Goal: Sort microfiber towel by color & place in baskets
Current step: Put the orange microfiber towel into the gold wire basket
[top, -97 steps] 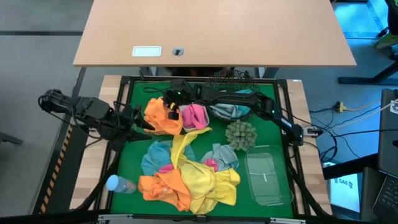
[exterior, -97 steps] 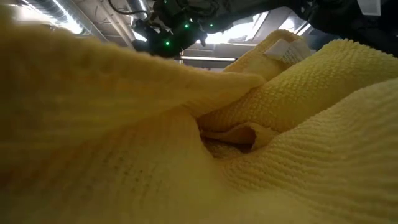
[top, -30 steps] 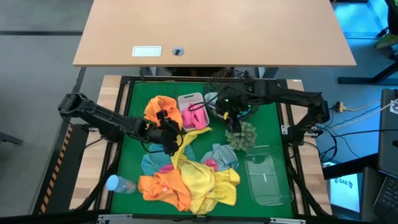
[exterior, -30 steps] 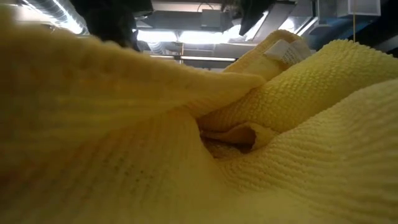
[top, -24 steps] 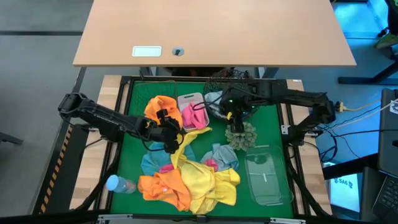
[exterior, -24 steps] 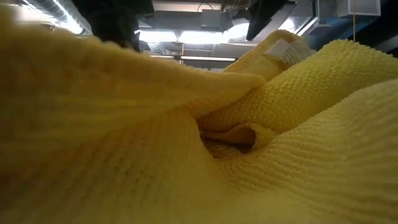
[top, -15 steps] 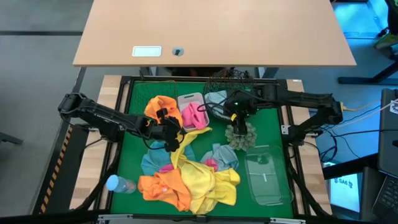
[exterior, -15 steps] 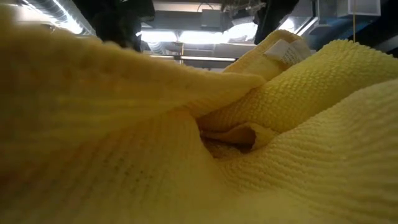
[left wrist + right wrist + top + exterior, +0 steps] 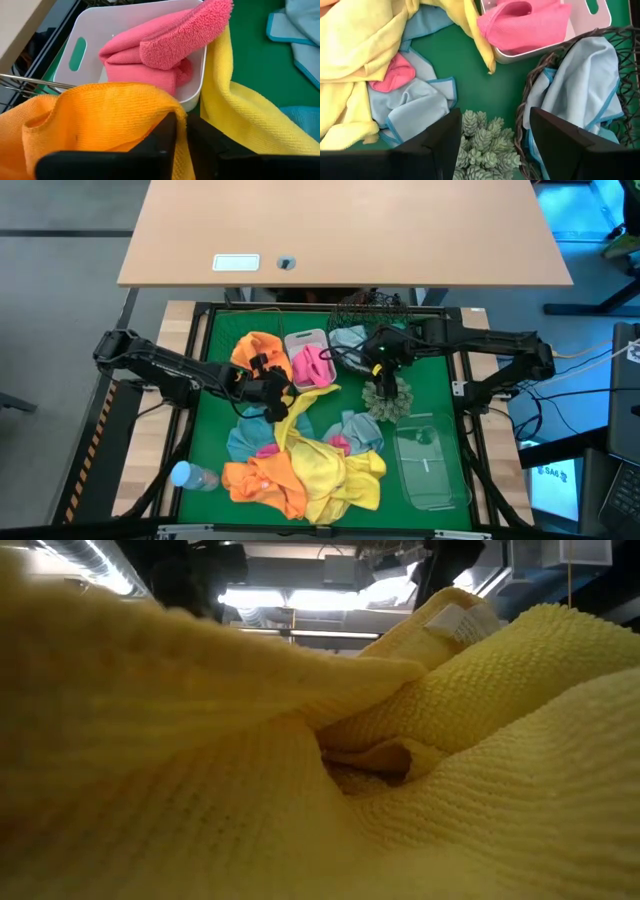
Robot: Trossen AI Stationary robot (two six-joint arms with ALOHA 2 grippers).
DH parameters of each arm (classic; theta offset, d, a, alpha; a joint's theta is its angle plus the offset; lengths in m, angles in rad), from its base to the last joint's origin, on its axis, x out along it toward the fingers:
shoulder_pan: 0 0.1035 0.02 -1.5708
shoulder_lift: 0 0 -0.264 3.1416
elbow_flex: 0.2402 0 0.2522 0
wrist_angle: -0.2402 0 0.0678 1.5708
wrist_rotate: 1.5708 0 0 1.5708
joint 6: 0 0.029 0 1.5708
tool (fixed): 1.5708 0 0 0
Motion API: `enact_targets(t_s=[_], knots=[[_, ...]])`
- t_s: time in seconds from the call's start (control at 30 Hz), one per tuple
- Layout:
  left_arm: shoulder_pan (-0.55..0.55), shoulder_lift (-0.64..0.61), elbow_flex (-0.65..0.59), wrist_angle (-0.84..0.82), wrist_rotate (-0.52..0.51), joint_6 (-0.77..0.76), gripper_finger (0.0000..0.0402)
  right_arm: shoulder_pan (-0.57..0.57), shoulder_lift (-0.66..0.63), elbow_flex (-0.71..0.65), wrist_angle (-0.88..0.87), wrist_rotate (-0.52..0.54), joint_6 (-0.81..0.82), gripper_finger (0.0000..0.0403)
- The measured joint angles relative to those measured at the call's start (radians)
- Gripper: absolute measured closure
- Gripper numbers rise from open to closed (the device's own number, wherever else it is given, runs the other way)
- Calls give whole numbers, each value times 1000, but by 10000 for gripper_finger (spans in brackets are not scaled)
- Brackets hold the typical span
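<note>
My left gripper [image 9: 277, 400] [image 9: 185, 134] is down at the middle of the green mat, shut on an orange towel, beside a yellow towel [image 9: 298, 416] whose long strip runs from the front pile up to the white tub [image 9: 305, 337]. The tub holds pink towels [image 9: 165, 50]. An orange towel [image 9: 256, 354] fills the dark wire basket [image 9: 25, 81] beside it. A light blue towel [image 9: 580, 75] lies in the round black basket [image 9: 538, 71]. My right gripper [image 9: 381, 368] [image 9: 492, 145] hangs open above the spiky plant [image 9: 387, 398], holding nothing. My left gripper pinches the orange towel's edge between its two fingers, just in front of the white tub's near corner. The fingers slant down from the table's left. One layer or several, I cannot tell. The yellow strip lies slack on the mat and against the tub.
The front pile mixes orange, yellow, light blue and pink towels [image 9: 300, 465]. A clear tray [image 9: 430, 470] lies at the near right and a clear bottle [image 9: 190, 476] at the near left. A yellow towel [image 9: 320, 760] fills the low view.
My left gripper has come down toward the middle of the mat and its fingers have come together on the orange towel. My right gripper has drifted from over the round basket toward the table's right and near edges, and now stands above the plant, opened wider.
</note>
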Motion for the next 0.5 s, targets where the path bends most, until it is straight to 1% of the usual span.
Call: enact_targets(t_s=[0.2, 0.5], knots=[[0, -2, 0, 24, -1, -2, 398, 0, 0, 0, 4, 0, 0, 171], [0, -12, 0, 26, -2, -19, 400, 0, 1, 0, 4, 0, -1, 171]])
